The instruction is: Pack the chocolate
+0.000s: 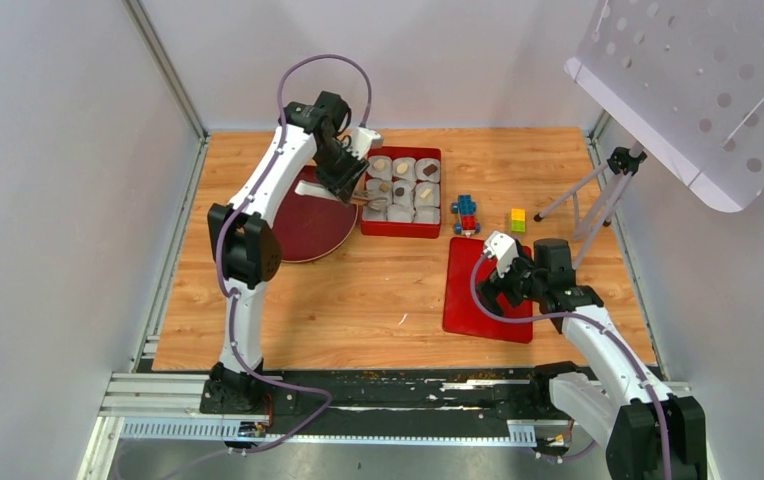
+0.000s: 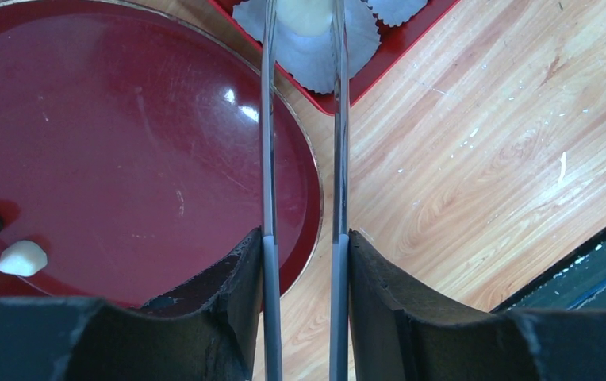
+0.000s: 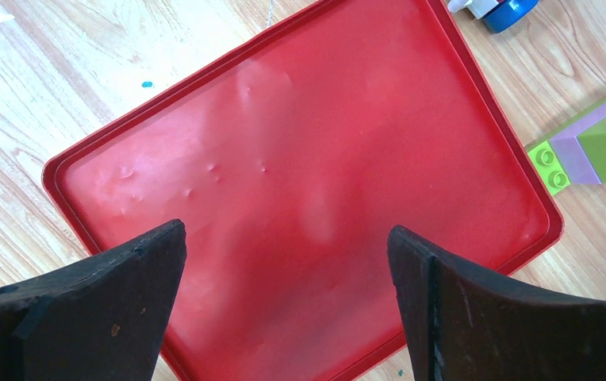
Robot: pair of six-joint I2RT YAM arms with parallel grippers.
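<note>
My left gripper [image 2: 304,234] is partly open around a pair of metal tongs [image 2: 267,159]. The tongs' tips hold a pale chocolate [image 2: 304,12] over a white paper cup [image 2: 308,51] at the near-left corner of the red box [image 1: 401,229]. Other cups in the box hold tan and dark chocolate [image 1: 430,169]. One more pale chocolate [image 2: 22,258] lies on the dark red round plate [image 2: 125,143], beside a dark lump at the frame's edge. My right gripper [image 3: 286,262] hangs open over the flat red lid [image 3: 324,159], with nothing between its fingers.
Coloured toy blocks [image 1: 466,213] and a yellow-green block [image 1: 518,219] lie right of the box. A small tripod [image 1: 598,190] stands at the right wall under a white perforated panel [image 1: 698,90]. Green and purple bricks [image 3: 593,143] lie beside the lid.
</note>
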